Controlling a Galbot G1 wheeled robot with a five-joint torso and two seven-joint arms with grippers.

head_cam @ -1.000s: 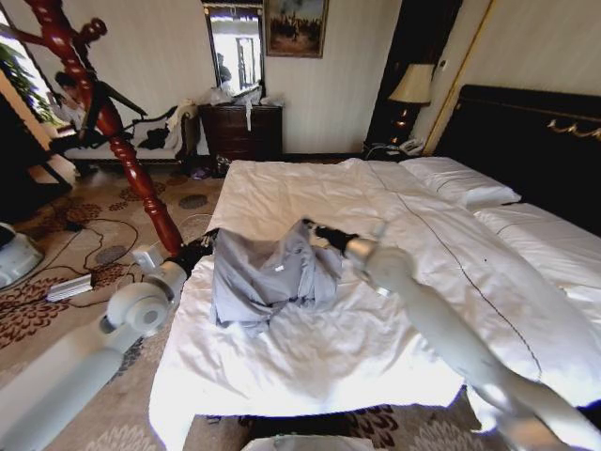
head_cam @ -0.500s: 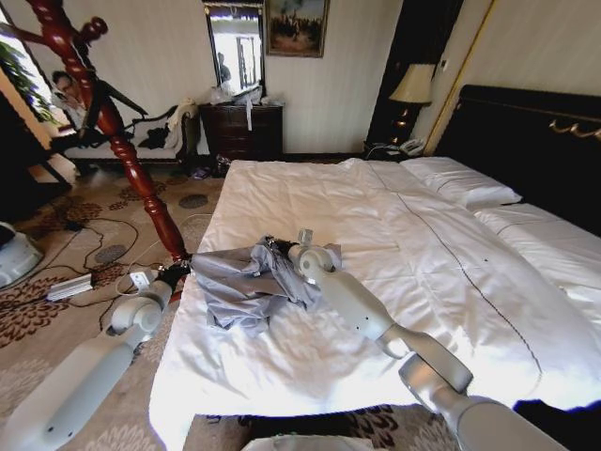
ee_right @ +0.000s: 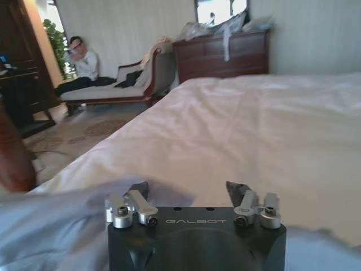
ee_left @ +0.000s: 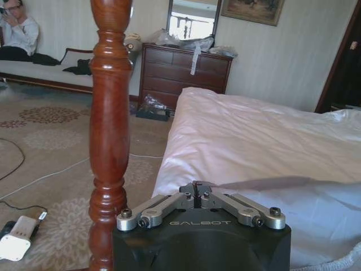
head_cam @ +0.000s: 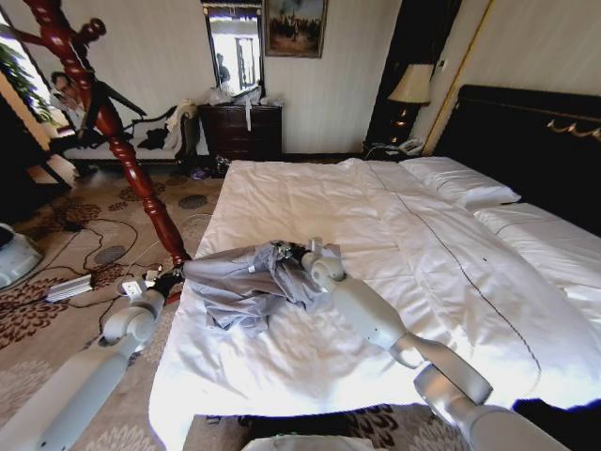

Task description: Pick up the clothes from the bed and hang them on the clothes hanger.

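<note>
Bed point(head_cam: 376, 216) with white sheets fills centre frame, wooden coat stand point(head_cam: 113, 132) upper left. Grey-blue jacket point(head_cam: 239, 282) centre-left on bed; left end effector point(head_cam: 172, 279) pinched shut on its edge, right end effector point(head_cam: 286, 252) spread open over it.

Daylight enters from your far left in the head view, blowing out the tall bright window point(head_cam: 11, 52) and the upright wall mirror point(head_cam: 236, 47). The wide white-sheeted bed point(head_cam: 310, 197) is evenly lit, with soft creases and a mild sheen in the left wrist view. The tall black gold-trimmed headboard point(head_cam: 535, 141) stays dark and holds little detail. Straight lines bow near the head view's edges. In the right wrist view, the far room is slightly soft and pale; the near black gripper housing point(ee_right: 196, 240) sits in shadow.
</note>
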